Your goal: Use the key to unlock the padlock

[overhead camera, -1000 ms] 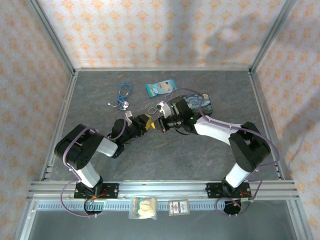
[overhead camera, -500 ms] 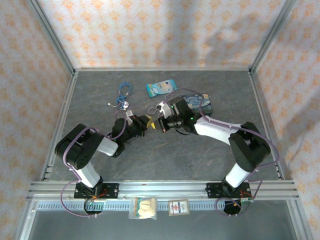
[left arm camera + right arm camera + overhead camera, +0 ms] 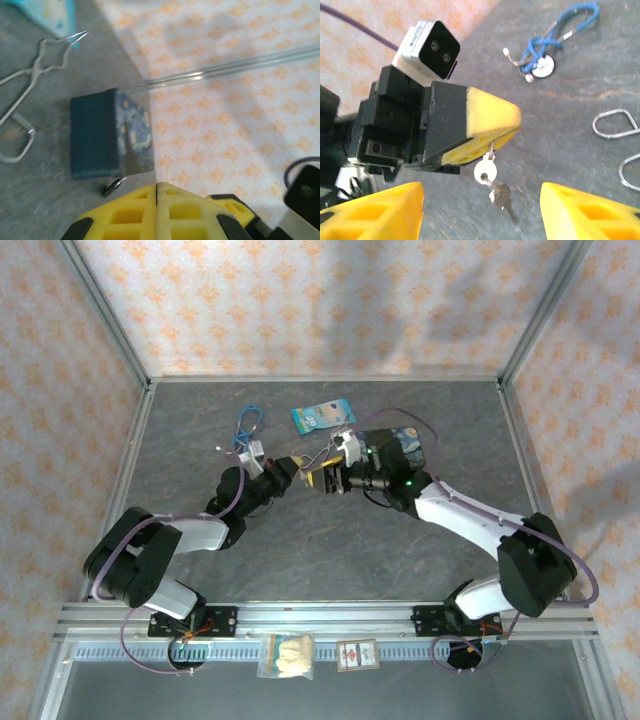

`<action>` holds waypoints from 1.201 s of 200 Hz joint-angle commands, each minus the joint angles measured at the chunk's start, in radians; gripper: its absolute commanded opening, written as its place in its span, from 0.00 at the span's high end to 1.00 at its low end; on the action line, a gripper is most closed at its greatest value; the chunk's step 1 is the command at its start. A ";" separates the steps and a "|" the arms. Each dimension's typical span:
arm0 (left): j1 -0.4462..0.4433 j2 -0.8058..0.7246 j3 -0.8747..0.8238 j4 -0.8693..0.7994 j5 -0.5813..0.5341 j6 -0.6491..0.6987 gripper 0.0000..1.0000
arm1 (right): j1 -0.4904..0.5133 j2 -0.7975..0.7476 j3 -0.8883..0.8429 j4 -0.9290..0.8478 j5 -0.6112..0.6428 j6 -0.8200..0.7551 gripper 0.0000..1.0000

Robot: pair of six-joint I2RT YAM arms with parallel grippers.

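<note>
Tabletop [image 3: 330, 550] is carrying the painted tin [image 3: 110, 132], the blue stethoscope [image 3: 545, 55] and the silver forceps [image 3: 37, 64]. Above it the right gripper [image 3: 482, 200] is holding its yellow fingers wide apart with nothing between them. It is facing the left gripper [image 3: 512, 125], whose tips are pressing together on the key [image 3: 485, 170], which is hanging beneath them with a darker piece [image 3: 504, 199] dangling below.

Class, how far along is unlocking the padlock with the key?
Done: the left gripper pinches the key, which hangs free. In hand: the right gripper faces it, open and holding nothing. Left: the padlock is not yet gripped, and no unlocking shows.
</note>
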 commanded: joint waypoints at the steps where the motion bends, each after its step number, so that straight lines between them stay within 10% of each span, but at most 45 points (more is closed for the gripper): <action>1: 0.020 -0.041 0.031 0.066 0.066 0.146 1.00 | -0.021 -0.027 -0.060 0.181 -0.079 0.130 0.39; 164: -0.006 -0.076 0.008 0.332 0.161 0.153 1.00 | -0.012 0.058 -0.172 0.686 -0.214 0.432 0.53; 240: -0.021 -0.066 0.009 0.339 0.131 0.139 1.00 | 0.001 0.079 -0.170 0.722 -0.229 0.438 0.89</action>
